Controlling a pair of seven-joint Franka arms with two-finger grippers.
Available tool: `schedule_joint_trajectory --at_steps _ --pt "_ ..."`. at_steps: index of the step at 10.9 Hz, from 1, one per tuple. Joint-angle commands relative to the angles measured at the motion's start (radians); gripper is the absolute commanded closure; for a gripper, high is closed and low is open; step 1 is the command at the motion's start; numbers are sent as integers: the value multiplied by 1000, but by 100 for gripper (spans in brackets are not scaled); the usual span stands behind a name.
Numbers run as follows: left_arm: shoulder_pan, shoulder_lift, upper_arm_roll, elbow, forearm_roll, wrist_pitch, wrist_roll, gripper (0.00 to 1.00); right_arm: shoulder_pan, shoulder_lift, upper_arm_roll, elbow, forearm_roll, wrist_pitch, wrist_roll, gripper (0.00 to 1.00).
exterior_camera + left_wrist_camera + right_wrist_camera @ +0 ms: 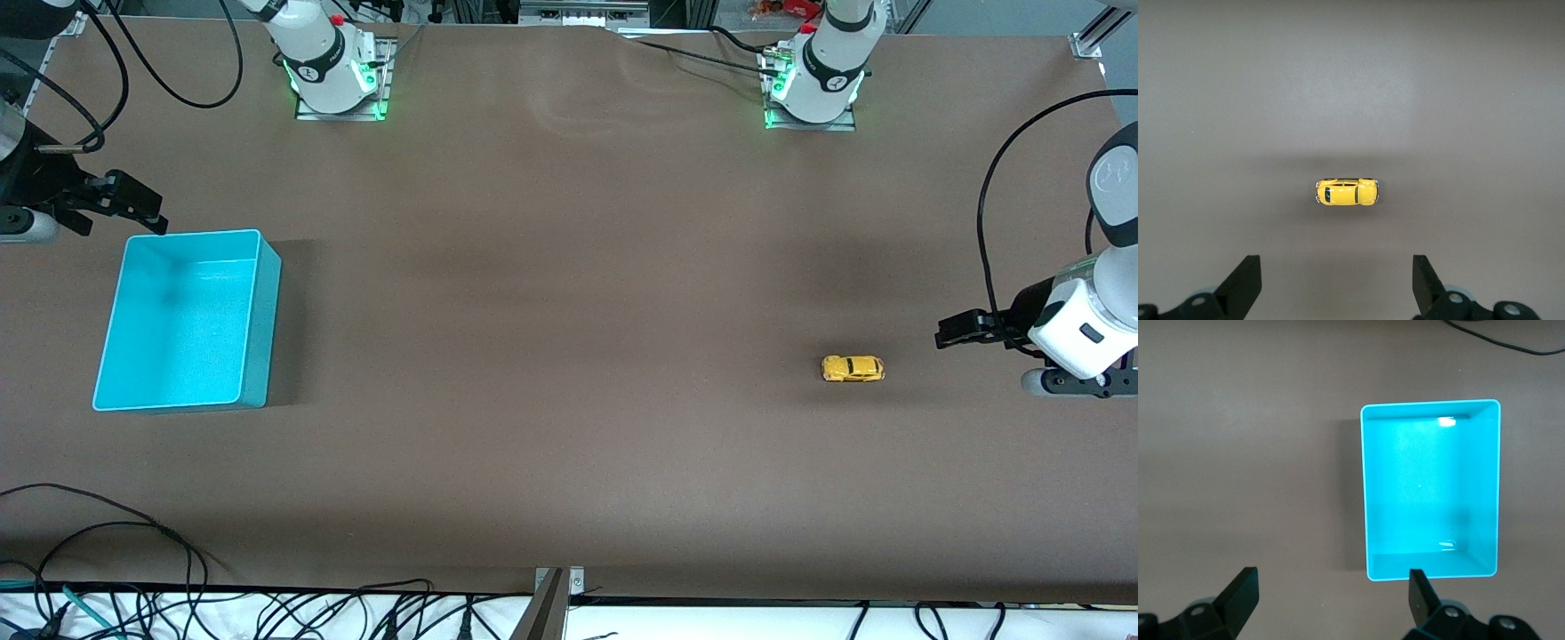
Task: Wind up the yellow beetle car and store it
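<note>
Brown surface spans both arms' reach. Nearest the front camera, the yellow beetle car sits on its wheels toward the left arm's end, with the left hand high above the table, fingers spread and empty. Farther back, the right hand hangs open high above the turquoise bin's rim.

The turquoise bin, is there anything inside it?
Nothing: the turquoise bin shows only its bare floor. The yellow beetle car sits on the table at the left arm's end. Nothing covers the bin's inside.
</note>
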Motion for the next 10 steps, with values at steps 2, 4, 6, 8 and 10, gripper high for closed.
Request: schedule_joint_trajectory --at_steps 2,4,6,8,10 --pt "4 -19 1 -16 -13 -8 28 0 -4 5 -1 36 1 -18 -8 0" --pt "4 -17 1 -16 -13 -11 5 0 -7 5 -1 38 1 -18 -8 0" --pt "7 -19 3 -16 -13 -20 -20 0 -6 7 -1 38 1 -16 -2 0" --pt "7 -20 3 -16 -13 -23 -56 0 -7 14 -1 38 2 -18 0 0" --pt "9 -20 4 -14 -14 -69 -56 0 -12 15 -3 41 2 -18 -11 0"
